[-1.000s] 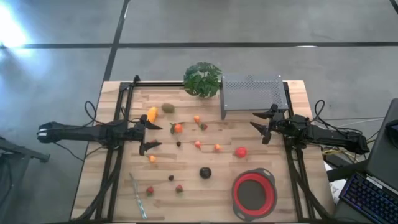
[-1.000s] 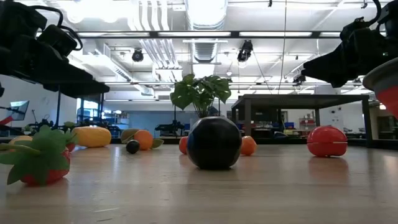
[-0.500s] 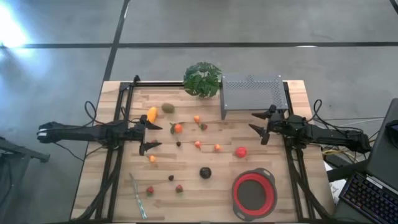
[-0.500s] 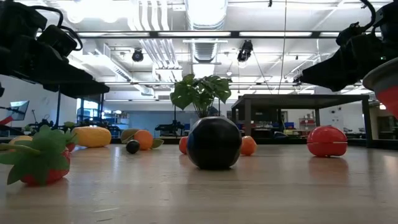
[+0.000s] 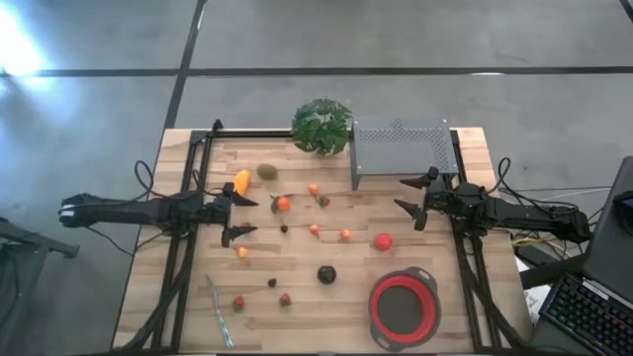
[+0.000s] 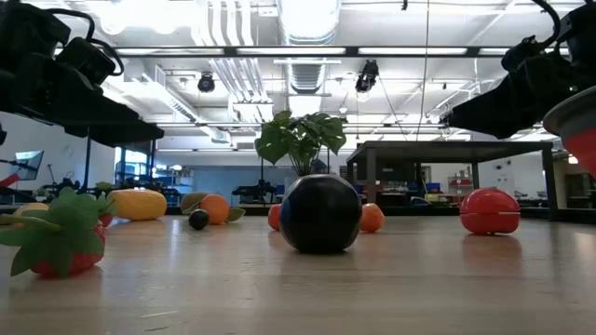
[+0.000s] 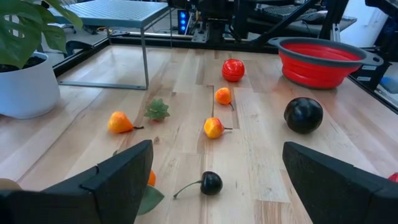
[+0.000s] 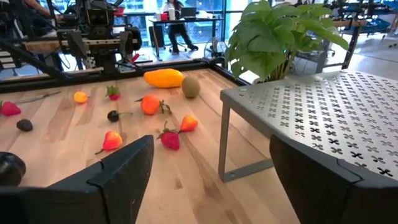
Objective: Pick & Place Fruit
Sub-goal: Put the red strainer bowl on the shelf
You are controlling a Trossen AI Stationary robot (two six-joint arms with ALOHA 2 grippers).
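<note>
Small toy fruits lie scattered on the wooden table (image 5: 435, 267): a yellow-orange piece (image 5: 242, 181), a kiwi (image 5: 267, 171), an orange (image 5: 283, 204), a red apple (image 5: 383, 240), a dark ball (image 5: 326, 274) and strawberries (image 5: 285, 299). My left gripper (image 5: 253, 217) hovers open at the table's left side, above the fruit. My right gripper (image 5: 399, 193) hovers open at the right side, beside the grey stand. Neither has anything between its fingers.
A red bowl (image 5: 403, 307) stands at the near right. A grey perforated metal stand (image 5: 401, 148) and a potted green plant (image 5: 321, 126) are at the far edge. A thin pale stick (image 5: 218, 297) lies near the front left.
My right gripper has opened wider while staying beside the grey stand. The fruit lies where it was.
</note>
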